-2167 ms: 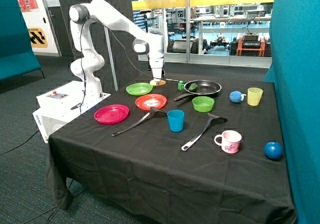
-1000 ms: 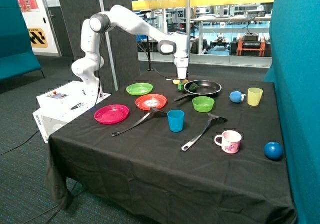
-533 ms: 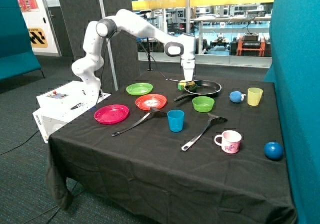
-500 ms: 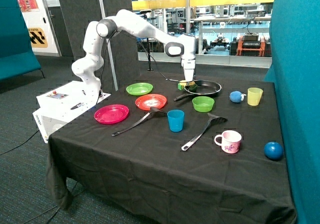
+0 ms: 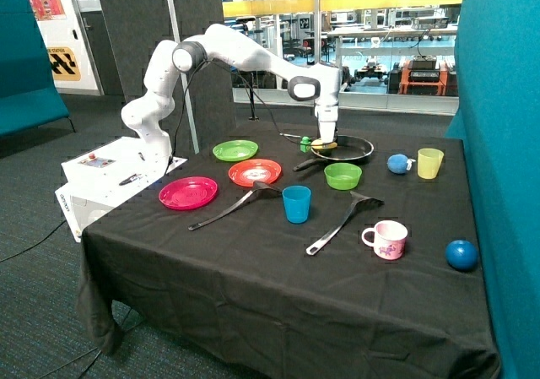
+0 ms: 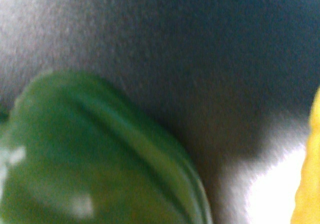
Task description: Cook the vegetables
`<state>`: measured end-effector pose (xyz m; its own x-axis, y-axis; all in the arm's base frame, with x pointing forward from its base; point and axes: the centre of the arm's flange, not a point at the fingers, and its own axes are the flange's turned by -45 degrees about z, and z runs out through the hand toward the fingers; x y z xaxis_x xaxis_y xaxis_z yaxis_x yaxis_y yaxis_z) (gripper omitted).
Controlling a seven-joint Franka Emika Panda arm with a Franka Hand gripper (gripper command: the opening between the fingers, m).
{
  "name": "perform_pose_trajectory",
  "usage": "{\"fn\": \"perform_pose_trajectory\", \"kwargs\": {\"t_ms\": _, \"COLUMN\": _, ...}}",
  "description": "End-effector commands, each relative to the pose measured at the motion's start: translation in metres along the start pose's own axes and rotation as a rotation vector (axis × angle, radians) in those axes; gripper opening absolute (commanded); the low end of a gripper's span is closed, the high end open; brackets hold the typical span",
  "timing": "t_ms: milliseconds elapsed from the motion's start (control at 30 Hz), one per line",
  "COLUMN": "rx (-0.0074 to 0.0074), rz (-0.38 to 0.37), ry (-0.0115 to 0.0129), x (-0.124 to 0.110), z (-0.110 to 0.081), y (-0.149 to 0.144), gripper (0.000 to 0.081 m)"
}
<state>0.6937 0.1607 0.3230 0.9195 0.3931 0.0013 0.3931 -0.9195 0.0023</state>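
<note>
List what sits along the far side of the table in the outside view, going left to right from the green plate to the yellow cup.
Green plate → green cube → gripper holding the yellow vegetable at the black pan → blue ball → yellow cup.

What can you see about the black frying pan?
The frying pan is round, black and shallow, with a long dark handle pointing toward the red plate. It sits flat on the black tablecloth near the table's far edge, behind the green bowl and beside a small green cube. The gripper hangs over its rim with a pale yellow piece.
</note>
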Motion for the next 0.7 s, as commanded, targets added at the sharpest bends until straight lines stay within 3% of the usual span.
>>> {"fn": "perform_pose_trajectory", "kwargs": {"t_ms": 0, "rx": 0.0023, "rz": 0.007, "ry": -0.0013, "x": 0.019, "z": 0.014, "y": -0.008, "gripper": 0.0000}}
{"fn": "perform_pose_trajectory", "kwargs": {"t_ms": 333, "rx": 0.0023, "rz": -0.001, "ry": -0.0013, "x": 0.034, "z": 0.016, "y": -0.018, "gripper": 0.0000}}
{"fn": "perform_pose_trajectory", "kwargs": {"t_ms": 667, "rx": 0.0023, "rz": 0.024, "ry": -0.0013, "x": 0.039, "z": 0.015, "y": -0.004, "gripper": 0.0000}}
